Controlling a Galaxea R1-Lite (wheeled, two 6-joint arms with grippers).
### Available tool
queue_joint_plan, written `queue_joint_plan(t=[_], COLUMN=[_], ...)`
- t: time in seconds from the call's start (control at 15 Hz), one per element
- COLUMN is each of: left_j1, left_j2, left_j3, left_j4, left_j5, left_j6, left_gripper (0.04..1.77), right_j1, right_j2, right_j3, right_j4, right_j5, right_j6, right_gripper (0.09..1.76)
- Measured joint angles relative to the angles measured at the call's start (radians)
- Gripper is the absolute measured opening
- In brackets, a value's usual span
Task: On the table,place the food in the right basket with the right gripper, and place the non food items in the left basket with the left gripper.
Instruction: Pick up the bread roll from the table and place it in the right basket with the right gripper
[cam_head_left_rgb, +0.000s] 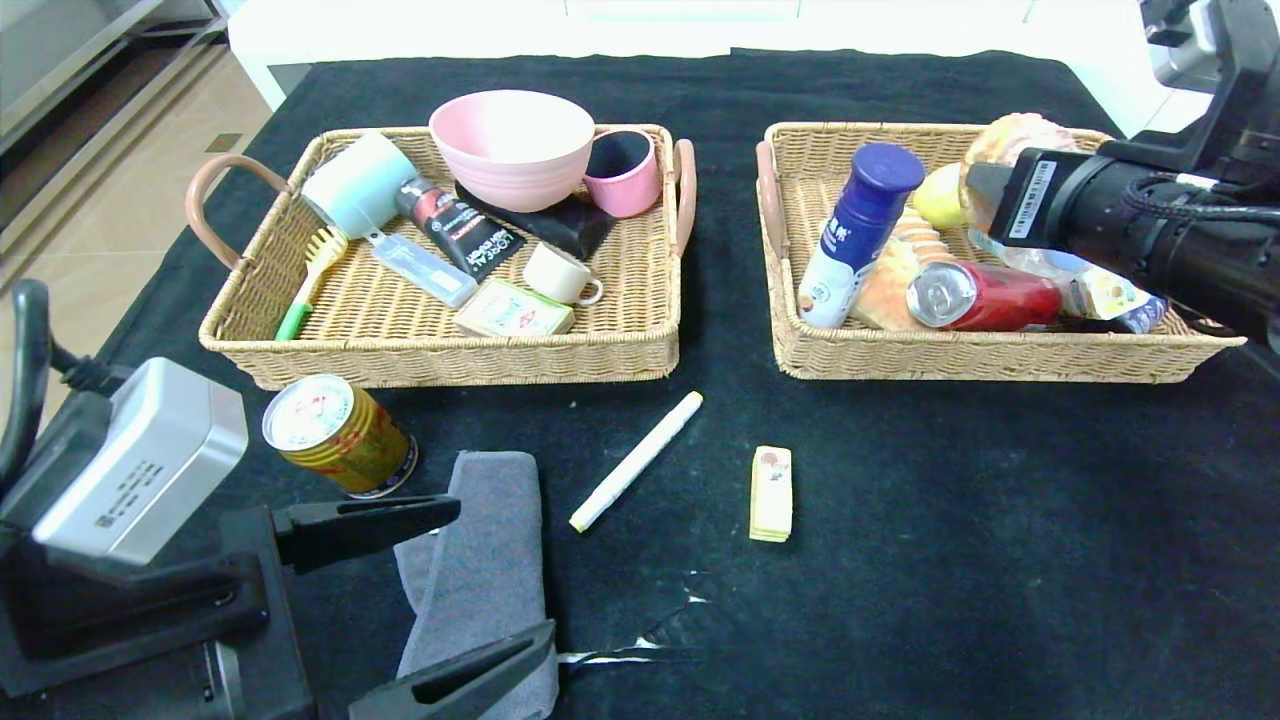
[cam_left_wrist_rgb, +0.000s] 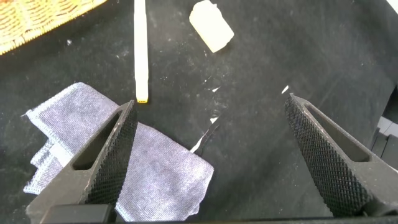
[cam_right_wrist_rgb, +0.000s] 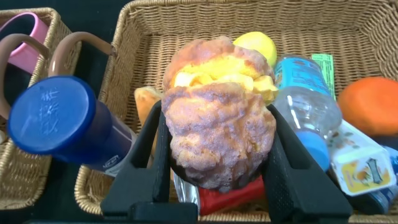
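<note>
My right gripper (cam_head_left_rgb: 990, 178) is shut on a brown-and-yellow bread roll (cam_head_left_rgb: 1020, 135) and holds it over the right wicker basket (cam_head_left_rgb: 980, 365); in the right wrist view the roll (cam_right_wrist_rgb: 217, 118) fills the space between the fingers of the gripper (cam_right_wrist_rgb: 216, 115). My left gripper (cam_head_left_rgb: 500, 570) is open and empty at the table's front left, over a grey cloth (cam_head_left_rgb: 485, 590), with one finger (cam_left_wrist_rgb: 118, 149) above the cloth (cam_left_wrist_rgb: 149, 174). A yellow-red can (cam_head_left_rgb: 340, 435), a white pen (cam_head_left_rgb: 637, 460) and a small yellow eraser-like block (cam_head_left_rgb: 771, 493) lie on the black table.
The left basket (cam_head_left_rgb: 440, 360) holds a pink bowl (cam_head_left_rgb: 512, 145), cups, a tube, a brush and a small box. The right basket holds a blue-capped bottle (cam_head_left_rgb: 860, 230), a red can (cam_head_left_rgb: 985, 297), a lemon (cam_head_left_rgb: 940, 197), a water bottle (cam_right_wrist_rgb: 305, 106) and an orange (cam_right_wrist_rgb: 367, 106).
</note>
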Motion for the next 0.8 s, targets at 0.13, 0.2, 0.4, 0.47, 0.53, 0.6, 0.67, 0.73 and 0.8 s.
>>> queue_joint_plan(t=[0.13, 0.2, 0.4, 0.47, 0.53, 0.6, 0.67, 0.73, 0.8], left_j1=[0.000, 0.000, 0.000, 0.000, 0.000, 0.000, 0.000, 0.000, 0.000], left_j2=[-0.003, -0.005, -0.009, -0.009, -0.010, -0.010, -0.010, -0.010, -0.010], left_j3=[-0.001, -0.001, -0.001, -0.001, -0.001, -0.001, -0.001, 0.000, 0.000], left_j4=[-0.001, -0.001, -0.001, -0.002, -0.001, -0.001, -0.001, -0.001, -0.001], left_j5=[0.000, 0.000, 0.000, 0.000, 0.000, 0.001, 0.001, 0.001, 0.001], left_j6=[0.001, 0.001, 0.001, 0.002, 0.004, 0.006, 0.006, 0.007, 0.007], left_gripper=[1.72, 1.72, 1.72, 1.72, 1.72, 1.72, 1.72, 1.72, 1.72], right_j1=[-0.004, -0.006, -0.009, -0.010, -0.011, -0.011, -0.011, -0.011, -0.011], right_j2=[0.025, 0.036, 0.058, 0.062, 0.065, 0.067, 0.067, 0.068, 0.068], right_j3=[-0.024, -0.031, -0.053, -0.060, -0.064, -0.066, -0.066, -0.067, -0.066], right_j4=[-0.002, -0.002, -0.003, -0.003, -0.002, -0.002, -0.002, -0.002, -0.002], right_j5=[0.000, 0.000, 0.000, 0.000, 0.000, 0.000, -0.001, -0.001, 0.000], right_j6=[-0.003, -0.004, -0.004, -0.004, -0.006, -0.010, -0.011, -0.011, -0.011], right_gripper=[0.87, 0.87, 0.87, 0.87, 0.87, 0.96, 1.07, 1.15, 1.22])
